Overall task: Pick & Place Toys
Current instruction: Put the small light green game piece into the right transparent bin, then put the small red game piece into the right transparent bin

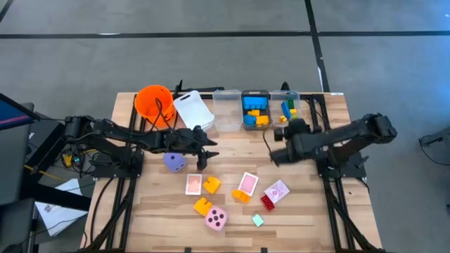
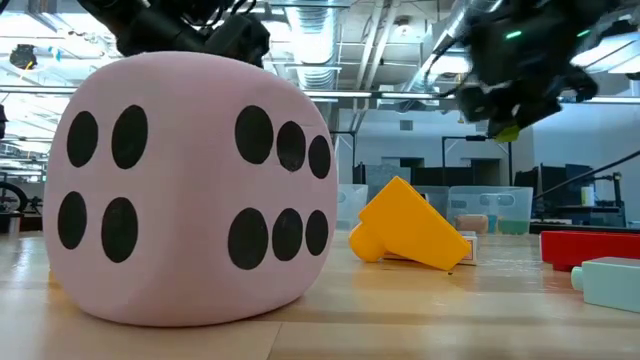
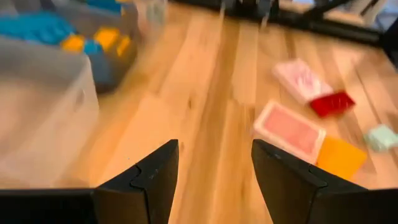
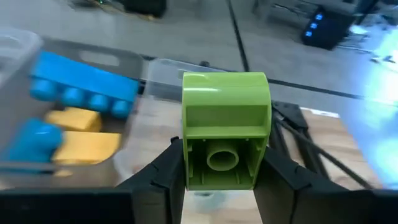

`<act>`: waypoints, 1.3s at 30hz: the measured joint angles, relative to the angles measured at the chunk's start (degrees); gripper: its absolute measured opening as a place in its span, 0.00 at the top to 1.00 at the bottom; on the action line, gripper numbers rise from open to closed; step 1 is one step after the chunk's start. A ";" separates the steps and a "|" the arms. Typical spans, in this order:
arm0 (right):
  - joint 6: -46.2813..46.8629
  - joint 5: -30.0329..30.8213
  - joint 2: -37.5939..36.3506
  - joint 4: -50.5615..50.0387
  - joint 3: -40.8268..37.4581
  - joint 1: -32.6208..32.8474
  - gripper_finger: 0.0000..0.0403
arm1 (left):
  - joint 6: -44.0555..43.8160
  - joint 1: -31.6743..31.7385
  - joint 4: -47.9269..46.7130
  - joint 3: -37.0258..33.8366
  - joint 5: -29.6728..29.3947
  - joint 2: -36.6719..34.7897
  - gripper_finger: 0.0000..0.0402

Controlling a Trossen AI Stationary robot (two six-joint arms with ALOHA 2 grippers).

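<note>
High view: bins at the bench's far edge already hold blue and yellow bricks (image 1: 254, 111). Right gripper (image 4: 217, 180), jaws clenched on a green brick (image 4: 225, 129), is near those bins. Left gripper (image 3: 214, 177), jaws released and empty, hangs mid-bench. Purple die (image 1: 175, 162), pink die (image 1: 216, 218), cards and several bricks remain unsorted; task judged partly done.

You are working in a robotics lab or open industrial test space. A pale wooden butcher-block tabletop (image 1: 295, 211) is sitting on a black metal frame (image 1: 125, 184) over a bare grey concrete floor crossed by dark lines (image 1: 211, 42). Across the table at its own level, exposed ceiling ducting and pipes (image 2: 350, 45) are running overhead, and more equipment benches (image 2: 590, 200) are standing in the background. Loose cables and papers (image 1: 60, 204) are lying beside the rig
</note>
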 joint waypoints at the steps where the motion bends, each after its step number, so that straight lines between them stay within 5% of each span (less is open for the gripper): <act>1: -4.71 -0.14 0.00 2.79 0.00 -2.33 0.66 | -0.70 -0.36 -1.15 0.00 0.01 0.00 0.51; 10: -39.20 0.73 0.00 26.93 0.00 -19.86 0.64 | -4.46 -4.97 -3.32 -2.67 -0.48 0.00 0.51; 19: -45.24 -3.42 -0.02 30.74 0.00 -26.98 0.05 | -9.56 -5.84 -2.02 -6.18 -0.75 0.00 0.51; 27: -47.12 -8.13 -0.02 30.59 0.00 -23.08 0.17 | -13.49 -5.84 -1.35 -6.38 -0.75 0.00 0.51; 39: -62.00 -43.20 -0.04 30.97 0.00 -2.11 0.20 | -13.39 -8.36 8.80 -6.38 -0.75 0.00 0.51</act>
